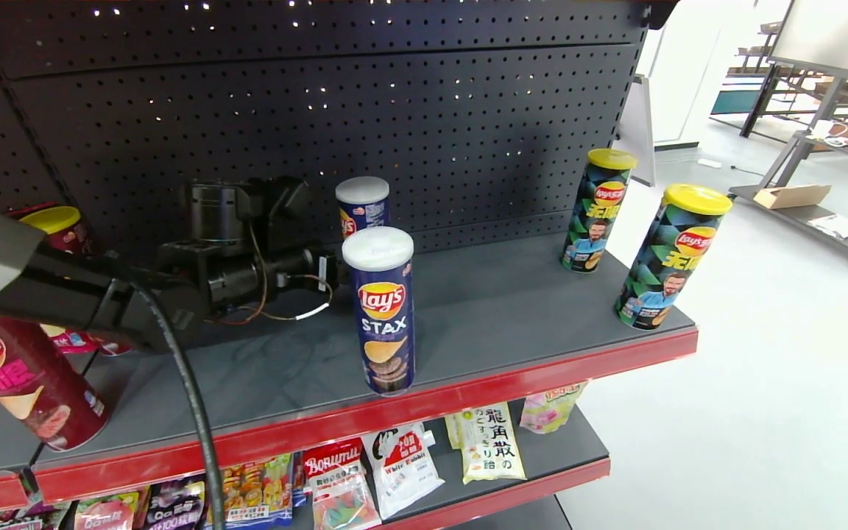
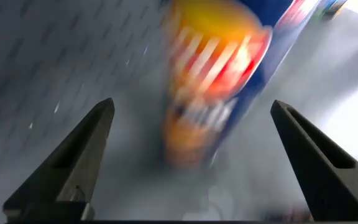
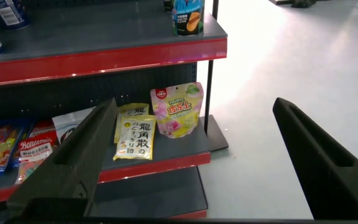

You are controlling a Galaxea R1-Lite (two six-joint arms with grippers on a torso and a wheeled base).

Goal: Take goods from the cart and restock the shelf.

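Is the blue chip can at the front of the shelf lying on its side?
No, the blue chip can stands upright on the shelf with its white lid on top.

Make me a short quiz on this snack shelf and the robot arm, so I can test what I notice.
1. True or false: the green can at the right front corner of the shelf has a yellow lid.
2. The lid of the front blue can is: A white, B red, C yellow?
3. Fill in: the left gripper has its fingers ____ (open or shut).
Key: 1 true; 2 A; 3 open.
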